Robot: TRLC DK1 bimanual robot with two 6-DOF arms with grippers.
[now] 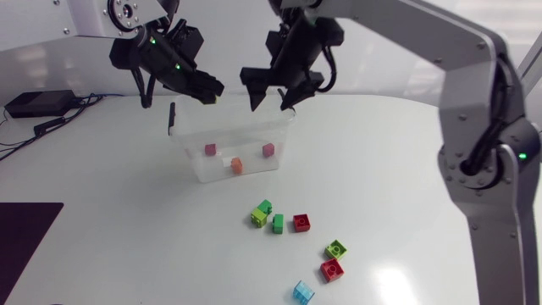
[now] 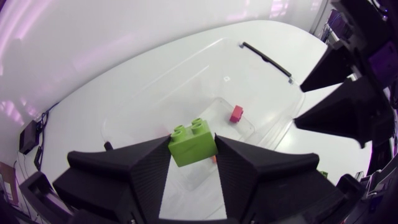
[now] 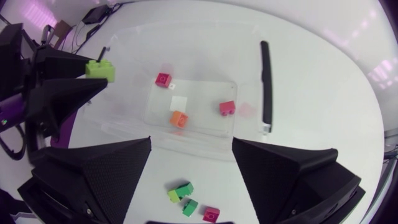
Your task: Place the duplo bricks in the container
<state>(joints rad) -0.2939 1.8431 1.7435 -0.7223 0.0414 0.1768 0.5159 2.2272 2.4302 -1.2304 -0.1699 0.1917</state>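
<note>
Left gripper (image 1: 209, 87) is clamped on one lime-green brick (image 2: 193, 144) with four studs, above the 11 o'clock rim of the clear container (image 1: 188, 161), near its black handle strip (image 1: 172, 116). The right gripper (image 1: 269, 93) hangs over the 1 o'clock rim, fingers spread, nothing between them. Inside the container lie three bricks: two pink-red bricks (image 1: 210, 149) and one orange brick (image 1: 237, 165). Seven lie loose on the white table (image 1: 406, 169) at the container's 5 o'clock: two lime bricks (image 1: 257, 219), two green bricks (image 1: 278, 223), two red bricks (image 1: 301, 222), one light-blue brick (image 1: 302, 292).
</note>
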